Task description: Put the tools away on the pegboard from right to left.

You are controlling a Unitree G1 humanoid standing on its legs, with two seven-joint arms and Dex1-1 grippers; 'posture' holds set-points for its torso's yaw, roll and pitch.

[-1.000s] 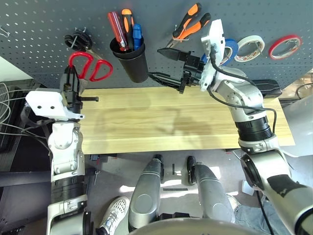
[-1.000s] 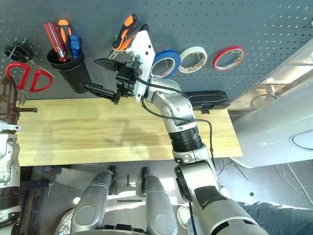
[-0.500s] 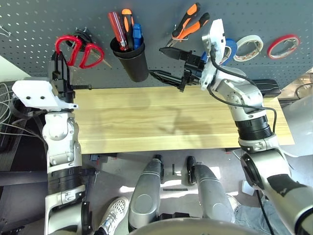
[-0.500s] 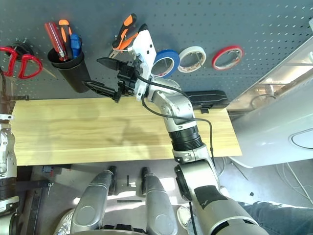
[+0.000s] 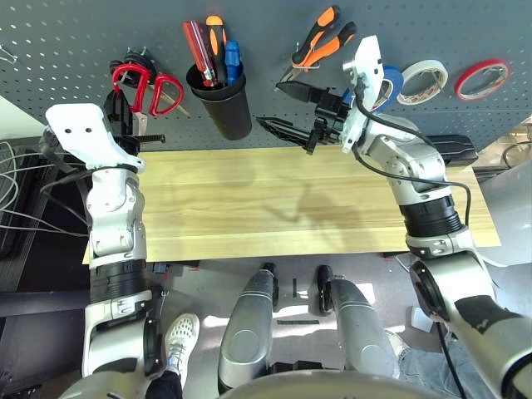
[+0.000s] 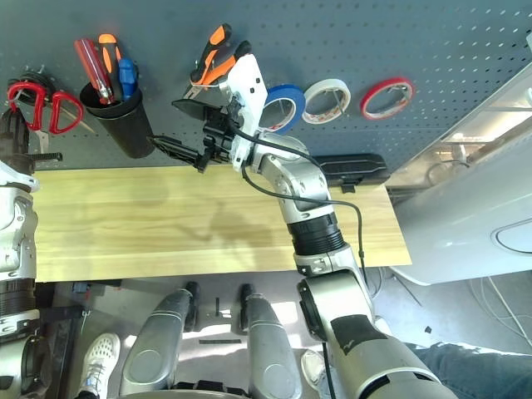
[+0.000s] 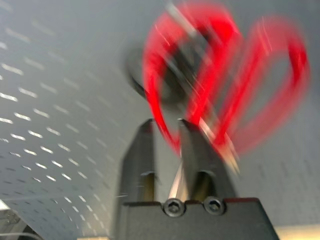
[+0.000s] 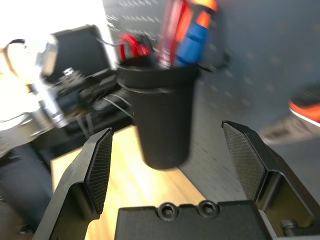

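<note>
- At the pegboard's (image 5: 274, 21) left, the left claw (image 7: 167, 122) is nearly closed, the red-handled scissors' (image 5: 155, 98) blades between its fingers, handles beyond the tips.
- Their hook contact is blurred.
- Below the pliers (image 5: 316, 37), the right claw (image 5: 272, 105) gapes.
- Right arm partly covers the blue tape ring (image 6: 295, 97).

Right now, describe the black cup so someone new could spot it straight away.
Look at the dark pegboard standing behind the pale wooden table. The black cup is mounted low on it, between the red-handled scissors and the orange-and-black pliers. Unlike those neighbours, it is a tapered container, with red, orange and blue handles poking out of its top.
</note>
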